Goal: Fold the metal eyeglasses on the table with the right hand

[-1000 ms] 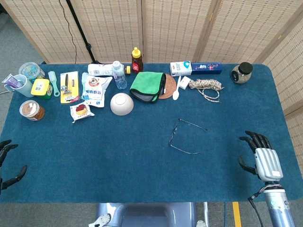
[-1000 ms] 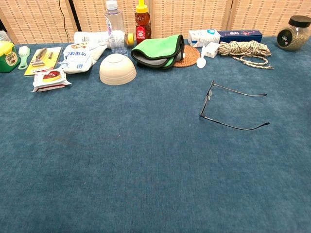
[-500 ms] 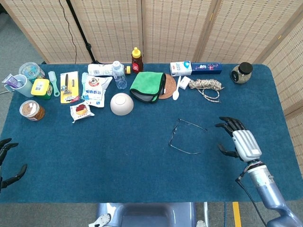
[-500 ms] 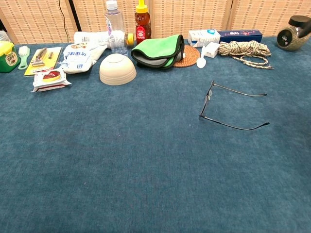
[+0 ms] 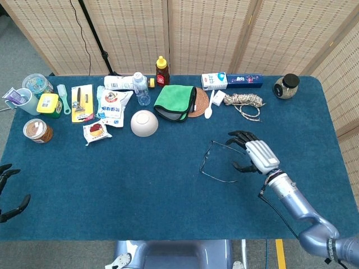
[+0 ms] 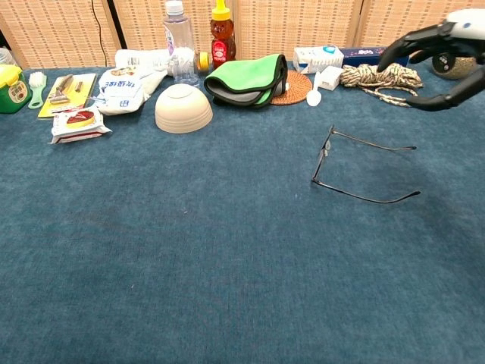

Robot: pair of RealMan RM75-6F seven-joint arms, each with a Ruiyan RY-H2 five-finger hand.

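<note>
The thin metal eyeglasses point(image 5: 220, 161) point(image 6: 356, 167) lie on the blue table with both temple arms swung out to the right. My right hand point(image 5: 252, 154) point(image 6: 443, 57) hovers just right of them, fingers spread and curved, holding nothing. It hangs above the ends of the temple arms without touching them. My left hand point(image 5: 10, 193) shows only as dark fingertips at the head view's lower left edge, far from the glasses and apart.
Along the back edge stand a white bowl point(image 5: 144, 123), a green cloth point(image 5: 175, 102), a coaster point(image 5: 199, 102), a rope coil point(image 5: 245, 102), a jar point(image 5: 286, 86), bottles and snack packets. The table's right edge point(image 5: 336, 151) lies beyond my right arm.
My right hand has travelled from the table's lower right leftward and forward to the glasses' temple ends, and has come into the chest view. The glasses have not moved.
</note>
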